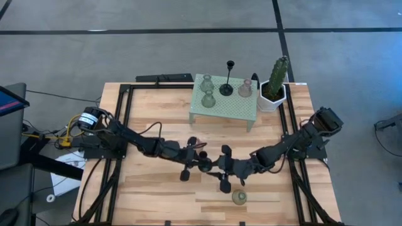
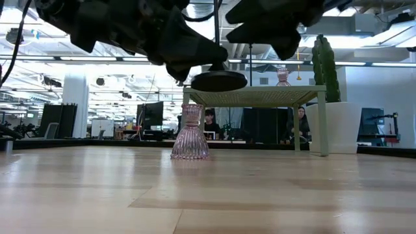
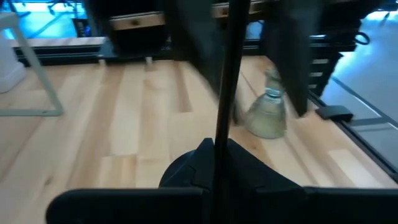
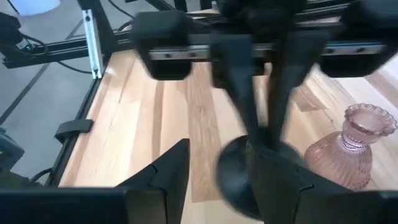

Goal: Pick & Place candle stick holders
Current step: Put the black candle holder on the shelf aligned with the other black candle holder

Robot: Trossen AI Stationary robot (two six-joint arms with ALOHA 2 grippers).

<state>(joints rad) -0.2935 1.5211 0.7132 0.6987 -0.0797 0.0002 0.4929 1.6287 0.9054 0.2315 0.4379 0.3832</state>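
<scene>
A tall thin black candle stick holder hangs in the air at the table's middle; its round base (image 2: 218, 80) shows in the low view and its stem (image 3: 225, 74) in the left wrist view. My left gripper (image 1: 200, 160) is shut on the stem. My right gripper (image 1: 221, 164) is open, its fingers above the base (image 4: 239, 177), beside the stem. A pink ribbed holder (image 2: 190, 133) stands on the table beside them. A dull green holder (image 1: 239, 197) stands near the front edge. My left gripper pinches the thin black stem (image 3: 219, 134) between its two fingers (image 4: 239, 93), which lie across it. The holder is upright, its round base level and lifted clear of the table. Whether my right gripper touches the stem, I cannot tell.
The mint-green mesh stand (image 1: 242, 113) at the back carries two green holders (image 1: 207, 91), a pink one (image 1: 245, 88) and another tall black stem (image 1: 227, 78). The white-potted cactus (image 1: 274, 85) stands to its right. Bare wood lies at the front left.
</scene>
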